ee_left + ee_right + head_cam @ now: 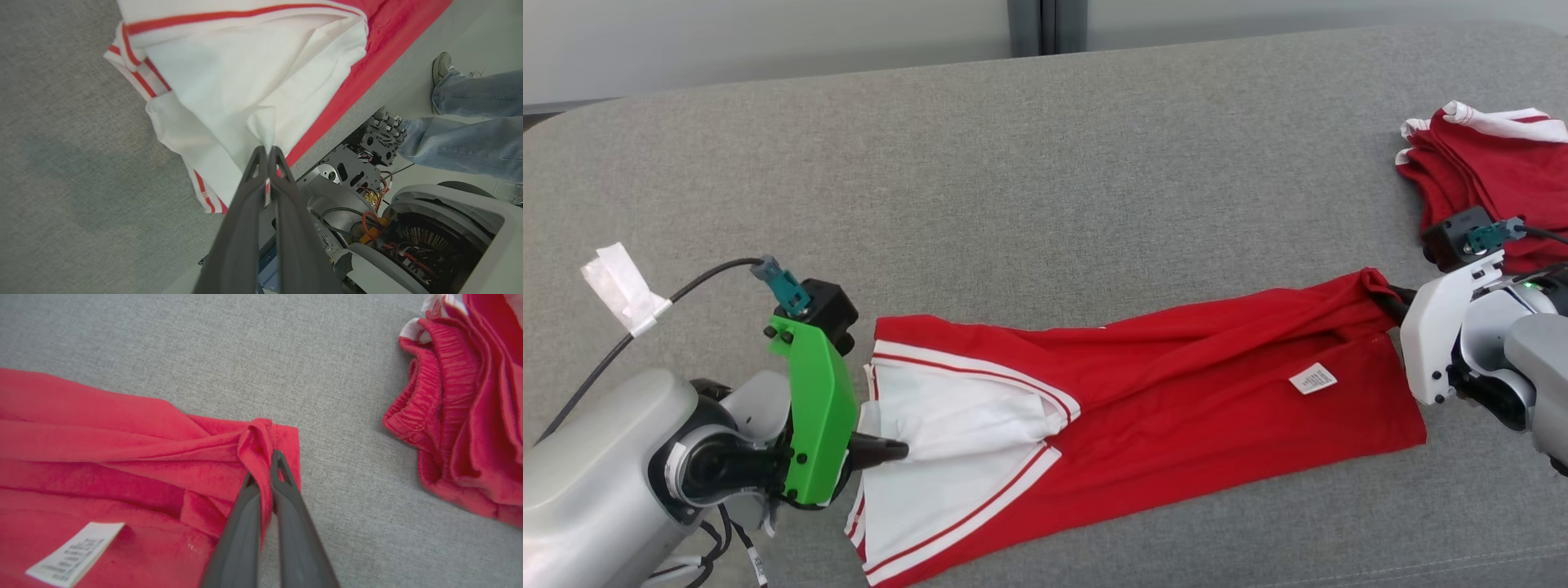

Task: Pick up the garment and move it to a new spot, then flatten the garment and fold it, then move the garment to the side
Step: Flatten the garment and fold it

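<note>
The garment [1176, 384], red with a white striped panel at one end, lies stretched lengthwise across the grey cushion [1045, 147], just in front of the robot. The left gripper [894, 449] is closed on a pinch of the white panel; in the left wrist view its two fingers meet on a small peak of white cloth [245, 73]. The right gripper [1395, 302] is closed on the far red corner, and the right wrist view shows the fabric bunched and wrapped round its fingers [264, 467]. A white label [1312, 378] lies face up near that end.

The cloth is pulled fairly taut between the two grips, so this looks like the folding step: the garment seems to be already folded lengthwise into a narrow strip. The upper edge is rolled and twisted into long ridges towards the right, and the white panel is creased and doubled over.

The next move probably calls for both grippers to open and let go of the cloth. Care is needed on the right, where a pile of red clothes [1486, 171] lies close by. A person's legs [470, 134] stand beside the robot's base.
</note>
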### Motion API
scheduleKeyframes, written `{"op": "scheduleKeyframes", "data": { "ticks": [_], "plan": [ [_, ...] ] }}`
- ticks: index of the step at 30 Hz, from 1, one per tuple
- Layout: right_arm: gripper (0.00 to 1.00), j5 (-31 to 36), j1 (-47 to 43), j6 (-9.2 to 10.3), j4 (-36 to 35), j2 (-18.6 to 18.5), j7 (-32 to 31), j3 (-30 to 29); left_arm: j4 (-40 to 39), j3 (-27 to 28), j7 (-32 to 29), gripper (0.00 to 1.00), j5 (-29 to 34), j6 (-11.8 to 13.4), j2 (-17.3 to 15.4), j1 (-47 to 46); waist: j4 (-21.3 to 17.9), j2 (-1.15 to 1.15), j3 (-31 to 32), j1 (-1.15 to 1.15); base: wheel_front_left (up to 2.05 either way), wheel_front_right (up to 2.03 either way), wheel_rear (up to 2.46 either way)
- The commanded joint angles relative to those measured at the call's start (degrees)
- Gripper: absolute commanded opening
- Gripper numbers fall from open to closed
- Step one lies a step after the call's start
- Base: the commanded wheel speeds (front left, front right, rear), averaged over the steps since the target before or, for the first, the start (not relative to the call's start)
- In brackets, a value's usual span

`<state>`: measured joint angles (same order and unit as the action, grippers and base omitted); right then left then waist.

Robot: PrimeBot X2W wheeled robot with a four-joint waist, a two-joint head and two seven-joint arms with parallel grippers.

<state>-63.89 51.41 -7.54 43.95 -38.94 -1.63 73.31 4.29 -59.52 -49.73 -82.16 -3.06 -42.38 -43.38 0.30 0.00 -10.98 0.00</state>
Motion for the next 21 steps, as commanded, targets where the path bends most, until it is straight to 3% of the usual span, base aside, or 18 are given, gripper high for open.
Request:
{"op": "scheduleKeyframes", "data": {
  "ticks": [1,2,4,5,13,21],
  "plan": [
    [0.72,-0.1,-0.3,0.11,-0.2,-0.4,-0.3,0.1,0.4,-0.3,-0.4,0.00,-0.3,0.0,0.1,1.1,0.0,0.00,0.0,0.00,0.00,0.00,0.00],
    [1.00,0.0,-0.4,0.11,-0.3,-0.4,-0.7,0.1,0.7,-0.6,-0.4,0.00,-0.1,-0.1,0.4,1.3,0.0,0.00,0.1,0.00,0.00,0.00,0.00],
    [1.00,0.2,-0.8,0.11,-0.3,-0.2,-1.1,0.2,1.1,-1.1,-0.8,0.89,0.0,-0.3,0.7,1.8,0.0,0.00,0.2,0.00,0.00,0.00,0.00],
    [1.00,0.5,-1.1,0.11,-0.2,-0.1,-1.5,0.2,1.4,-1.4,-0.9,1.00,0.0,-0.4,0.8,2.0,0.0,0.00,0.3,0.00,0.00,0.00,0.00],
    [1.00,1.9,-2.7,0.11,-1.9,-2.3,-4.7,0.1,3.7,-0.3,2.9,1.00,2.9,-1.1,-0.2,0.9,0.1,0.00,2.7,0.00,0.00,0.00,0.00],
    [1.00,-1.1,-0.6,0.11,-6.1,-7.4,-0.1,-0.3,4.7,4.9,17.8,1.00,9.2,-1.8,-1.3,0.1,0.4,0.00,5.8,0.00,0.00,0.00,0.00]
  ]
}}
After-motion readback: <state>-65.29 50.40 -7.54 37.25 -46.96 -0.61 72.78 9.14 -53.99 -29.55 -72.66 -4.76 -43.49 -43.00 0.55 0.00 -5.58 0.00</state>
